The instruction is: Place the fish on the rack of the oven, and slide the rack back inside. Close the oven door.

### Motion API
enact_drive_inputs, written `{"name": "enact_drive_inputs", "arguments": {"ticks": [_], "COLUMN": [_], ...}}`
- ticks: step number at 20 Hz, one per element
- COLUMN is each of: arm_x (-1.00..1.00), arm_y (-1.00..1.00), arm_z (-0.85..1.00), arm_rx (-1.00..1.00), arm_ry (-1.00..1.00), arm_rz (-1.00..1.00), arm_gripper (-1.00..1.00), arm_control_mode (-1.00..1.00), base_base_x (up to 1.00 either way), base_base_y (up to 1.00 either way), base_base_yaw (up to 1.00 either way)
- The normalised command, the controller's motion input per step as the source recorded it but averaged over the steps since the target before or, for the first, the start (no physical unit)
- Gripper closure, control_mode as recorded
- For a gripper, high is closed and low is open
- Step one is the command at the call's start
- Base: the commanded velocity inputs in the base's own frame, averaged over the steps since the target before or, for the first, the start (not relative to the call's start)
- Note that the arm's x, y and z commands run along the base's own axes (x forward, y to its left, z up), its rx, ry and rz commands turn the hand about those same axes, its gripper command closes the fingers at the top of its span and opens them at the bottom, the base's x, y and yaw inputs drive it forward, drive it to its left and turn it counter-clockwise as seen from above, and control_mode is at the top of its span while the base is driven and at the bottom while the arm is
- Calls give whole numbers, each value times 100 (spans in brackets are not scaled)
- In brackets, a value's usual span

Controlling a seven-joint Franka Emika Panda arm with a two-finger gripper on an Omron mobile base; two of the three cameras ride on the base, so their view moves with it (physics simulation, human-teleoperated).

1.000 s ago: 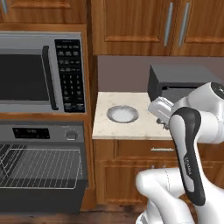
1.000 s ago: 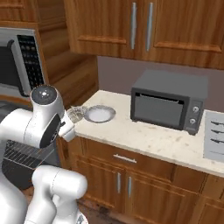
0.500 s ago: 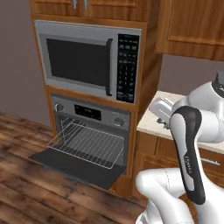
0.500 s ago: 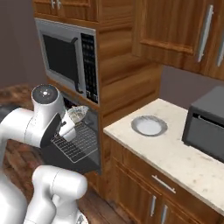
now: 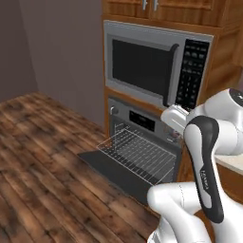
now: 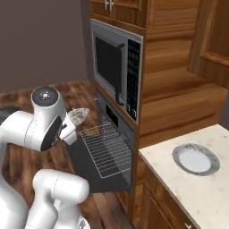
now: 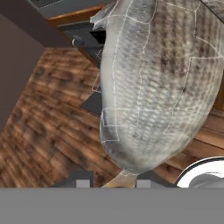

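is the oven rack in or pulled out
Pulled out. The rack juts from the oven over the dropped-open door, and it carries nothing yet.

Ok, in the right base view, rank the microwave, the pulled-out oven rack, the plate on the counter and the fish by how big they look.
1. microwave, largest
2. rack
3. plate, but it sits nearer the camera than the rack, so these two are unsure
4. fish, smallest, held in the gripper

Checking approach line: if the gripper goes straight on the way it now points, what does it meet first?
Hedged: the gripper, shut on the fish, seems aimed past the pulled-out rack at the wood floor; likely floor first, but depth is unclear.
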Motion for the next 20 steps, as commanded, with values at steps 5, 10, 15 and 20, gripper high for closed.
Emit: {"name": "enact_drive_inputs", "arguments": {"ticks": [5,10,15,20], "arm_x": [0,0,0,-21], "arm_y": [0,0,0,7], "arm_z": [0,0,0,-43], "arm_rx": [0,0,0,-3], "arm_ry": [0,0,0,-2], "arm_rz": [0,0,0,10], "arm_gripper": [100,100,100,100], "arm_control_mode": [100,100,100,-100], "base_base_x": [81,50,0,0], "base_base_y": [-6,-22,-10,0], "base_base_yaw": [42,40,31,0]}}
